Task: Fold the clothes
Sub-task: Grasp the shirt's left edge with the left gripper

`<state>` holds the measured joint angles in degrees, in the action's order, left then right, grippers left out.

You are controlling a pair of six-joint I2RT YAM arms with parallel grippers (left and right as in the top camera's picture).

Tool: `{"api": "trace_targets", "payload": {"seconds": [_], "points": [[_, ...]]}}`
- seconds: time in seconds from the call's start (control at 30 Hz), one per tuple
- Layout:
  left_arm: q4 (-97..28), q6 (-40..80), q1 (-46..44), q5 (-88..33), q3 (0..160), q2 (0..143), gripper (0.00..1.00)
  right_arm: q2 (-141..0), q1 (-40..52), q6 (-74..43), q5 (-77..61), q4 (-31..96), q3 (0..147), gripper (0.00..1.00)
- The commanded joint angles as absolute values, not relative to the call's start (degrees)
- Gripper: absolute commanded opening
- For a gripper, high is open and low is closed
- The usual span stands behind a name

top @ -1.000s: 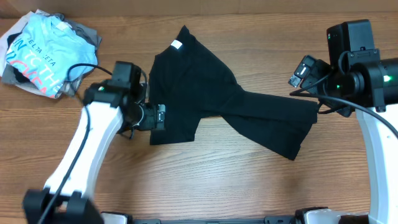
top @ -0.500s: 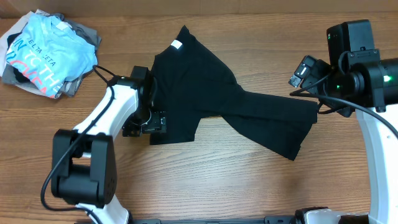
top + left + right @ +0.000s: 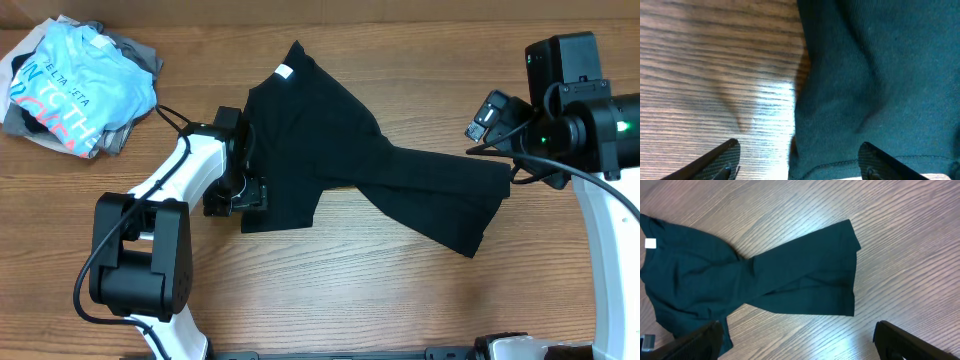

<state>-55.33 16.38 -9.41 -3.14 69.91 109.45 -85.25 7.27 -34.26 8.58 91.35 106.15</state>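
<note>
The clothes [image 3: 330, 150], a black T-shirt with a small white neck label [image 3: 283, 71], lie crumpled and twisted across the middle of the table. My left gripper [image 3: 250, 192] is low at the shirt's left hem. In the left wrist view the fabric [image 3: 865, 75] fills the right half, and the left gripper [image 3: 800, 145] straddles its edge with jaws apart, one finger over bare wood and the other over cloth. My right gripper [image 3: 505, 150] hangs open above the shirt's right end. The right wrist view looks down on the whole shirt [image 3: 790, 275], with nothing between the right gripper [image 3: 797, 330] fingers.
A pile with a light blue lettered T-shirt [image 3: 75, 85] on grey garments [image 3: 135, 55] sits at the back left corner. Bare wooden table [image 3: 380, 290] lies in front of the shirt.
The left arm has swung in closer to the shirt, and its jaws have narrowed around the left hem. The shirt and the right arm have not moved.
</note>
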Motion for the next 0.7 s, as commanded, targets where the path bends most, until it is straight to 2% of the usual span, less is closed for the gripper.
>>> {"api": "trace_targets", "payload": {"seconds": [0.0, 0.3, 0.37, 0.53, 0.57, 0.67], "points": [[-54.78, 16.75, -9.8, -3.07, 70.78, 111.09, 0.77, -85.1, 7.31, -34.33, 9.65, 91.77, 106.1, 1.0], [-53.89, 16.71, -9.8, -4.49, 70.65, 115.09, 0.72, -85.1, 7.31, -34.33, 9.67, 91.79, 106.13, 1.0], [-53.89, 16.73, -9.8, -4.47, 70.65, 115.11, 0.6, -85.1, 7.31, -34.33, 9.67, 91.7, 106.1, 1.0], [-54.39, 16.8, -9.78, -4.54, 70.67, 115.04, 0.09, -85.1, 7.31, -34.37, 10.72, 91.42, 106.1, 1.0], [-54.83, 16.99, -9.78, -4.51, 70.81, 115.02, 0.04, -85.1, 7.31, -34.37, 10.7, 91.37, 106.1, 1.0], [-55.72, 18.57, -9.34, -4.34, 71.31, 114.93, 0.04, -85.12, 7.31, -34.39, 10.68, 91.37, 106.1, 1.0]]}}
